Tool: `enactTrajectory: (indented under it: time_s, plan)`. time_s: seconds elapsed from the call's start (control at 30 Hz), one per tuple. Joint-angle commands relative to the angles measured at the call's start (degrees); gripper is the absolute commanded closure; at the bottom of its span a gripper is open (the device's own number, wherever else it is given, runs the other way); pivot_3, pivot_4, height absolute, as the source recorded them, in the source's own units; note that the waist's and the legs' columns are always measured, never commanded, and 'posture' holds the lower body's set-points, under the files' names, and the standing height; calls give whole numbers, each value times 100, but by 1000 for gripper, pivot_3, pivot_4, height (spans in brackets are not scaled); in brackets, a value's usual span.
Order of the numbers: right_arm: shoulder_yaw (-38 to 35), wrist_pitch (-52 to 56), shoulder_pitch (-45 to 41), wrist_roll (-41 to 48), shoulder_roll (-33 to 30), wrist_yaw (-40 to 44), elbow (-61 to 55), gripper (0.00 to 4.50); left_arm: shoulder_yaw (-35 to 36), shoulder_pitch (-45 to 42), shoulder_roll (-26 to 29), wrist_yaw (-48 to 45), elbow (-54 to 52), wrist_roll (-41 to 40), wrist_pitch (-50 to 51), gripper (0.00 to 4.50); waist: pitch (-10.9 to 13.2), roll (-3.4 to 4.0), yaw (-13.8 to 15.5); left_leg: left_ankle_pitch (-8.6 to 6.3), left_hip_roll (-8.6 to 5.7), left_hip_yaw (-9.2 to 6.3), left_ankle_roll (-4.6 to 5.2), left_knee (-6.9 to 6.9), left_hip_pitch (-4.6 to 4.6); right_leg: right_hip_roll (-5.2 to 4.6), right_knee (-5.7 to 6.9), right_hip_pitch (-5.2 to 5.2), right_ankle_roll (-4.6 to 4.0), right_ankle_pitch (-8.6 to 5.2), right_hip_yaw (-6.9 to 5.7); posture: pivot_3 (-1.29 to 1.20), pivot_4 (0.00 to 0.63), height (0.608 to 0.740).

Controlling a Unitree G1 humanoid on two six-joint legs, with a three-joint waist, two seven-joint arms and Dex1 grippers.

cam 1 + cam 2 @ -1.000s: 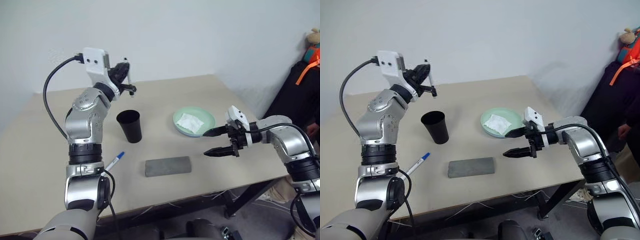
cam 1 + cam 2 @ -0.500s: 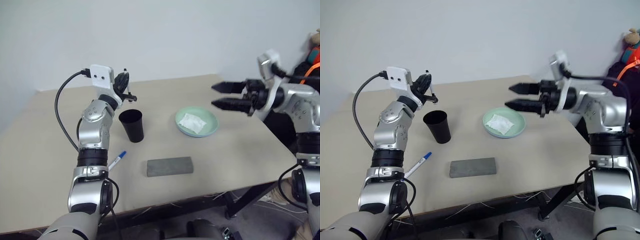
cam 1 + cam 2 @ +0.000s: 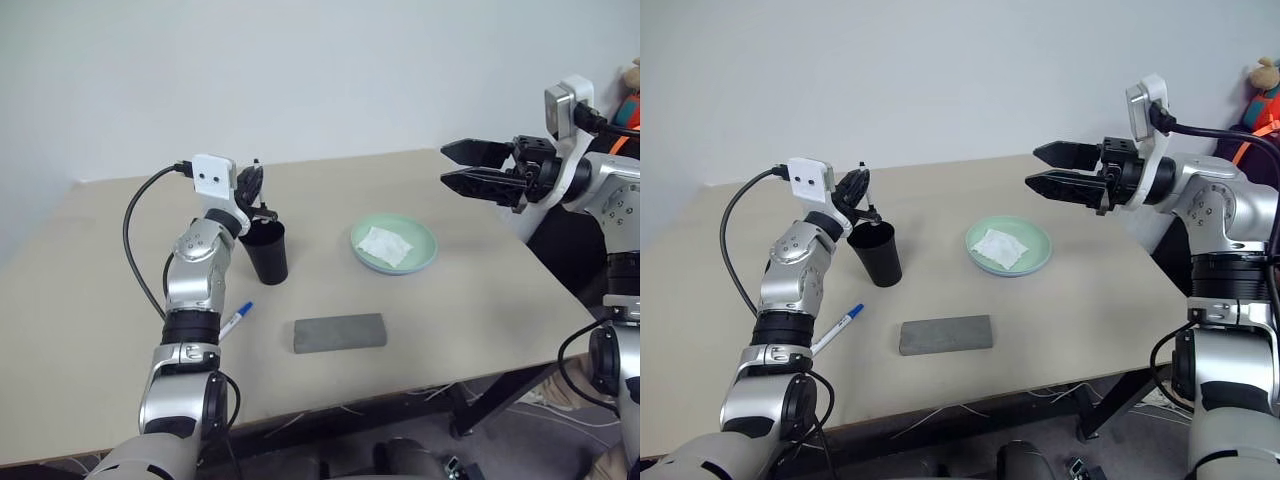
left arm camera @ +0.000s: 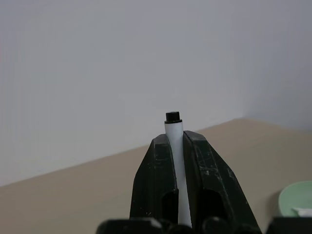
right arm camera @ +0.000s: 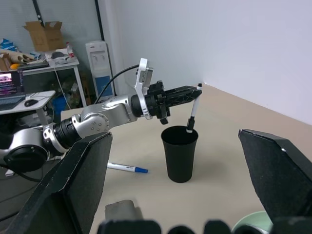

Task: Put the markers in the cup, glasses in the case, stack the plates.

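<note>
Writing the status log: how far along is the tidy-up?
Looks done: the grey case lies shut; the mint green plate appears to sit on the other plate, with a white napkin on top. In hand: the left gripper holds the black-capped marker upright, its lower end at the black cup rim. Left: the blue-capped marker lies on the table. The right gripper is open, raised.
</note>
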Motion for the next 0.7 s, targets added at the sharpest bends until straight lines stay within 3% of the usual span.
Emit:
enactTrajectory:
  time_s: [0.03, 0.13, 0.47, 0.5, 0.7]
  plan:
    - [-52, -68, -20, 27, -94, 53, -143, 0, -83, 20, 56, -33, 35, 111, -191, 4471, 0, 0, 0, 0, 1, 0, 0, 0, 0, 0, 0, 0, 0, 0, 0, 0, 0, 735]
    - [-55, -51, -19, 39, -91, 50, -165, 0, -98, 61, 6, -24, 74, 110, -225, 3687, 0, 0, 0, 0, 2, 0, 0, 1, -2, 0, 0, -6, 0, 0, 0, 0, 0, 735]
    - [-75, -27, -24, 62, -120, 70, -216, 0, -240, 255, -81, 23, -86, 190, -357, 200, 0, 0, 1, 0, 4, 0, 0, -1, -2, -1, 0, -6, 0, 0, 0, 0, 0, 735]
    - [-73, -27, -25, 62, -122, 72, -215, 0, -244, 260, -82, 25, -103, 187, -352, 40, 0, 0, 1, 0, 4, 0, 0, -1, -2, -1, 0, -6, 0, 0, 0, 0, 0, 735]
    - [-21, -49, -10, 23, -101, 65, -201, 0, -270, 519, 203, -809, -1342, -409, 643, 40, 0, 0, -4, -1, 7, 1, -1, -2, -4, -1, 1, -7, 0, 0, 1, 0, 0, 735]
